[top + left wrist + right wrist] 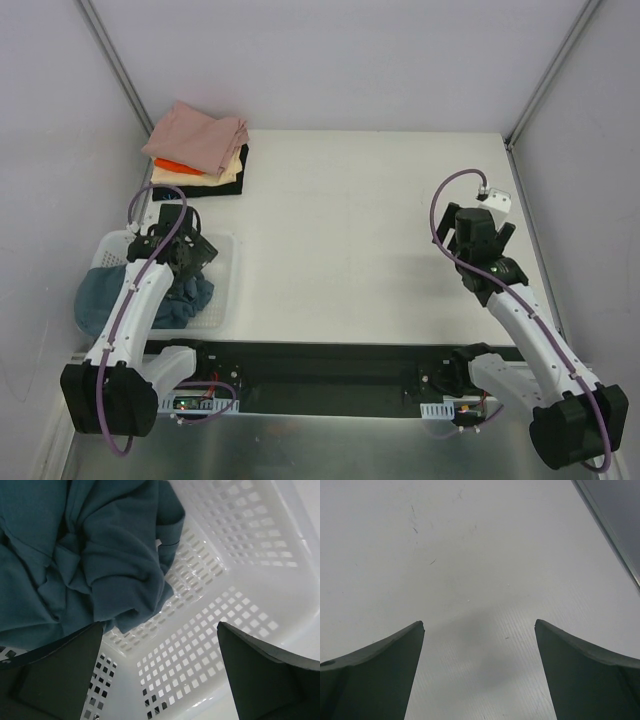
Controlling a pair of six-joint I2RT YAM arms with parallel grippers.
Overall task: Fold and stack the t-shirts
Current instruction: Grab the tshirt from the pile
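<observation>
Top view: the left gripper's [160,630] fingers were hidden under its own wrist. The wrist view showed them spread apart inside the white lattice basket [240,545], with nothing between them but the basket floor. The slate-blue t-shirt [90,555] lay crumpled in the basket at 10 o'clock from the fingers. Whether its lower fold touched the left finger could not be told. From above, the arm covered much of that shirt, and part of it spilled over the basket's rim at 8 o'clock.

Folded stack at the table's 10 o'clock corner: the dusty pink t-shirt [197,135] lay on top. The orange t-shirt [175,166], cream t-shirt [230,170] and black t-shirt [215,189] showed as edges only.

The right gripper [480,625] hung over bare table at 3 o'clock, fingers wide apart and holding nothing.

The white table [360,230] had faint scuffs and scratches in the right wrist view. Plain grey walls [340,60] with metal corner posts enclosed the space.
</observation>
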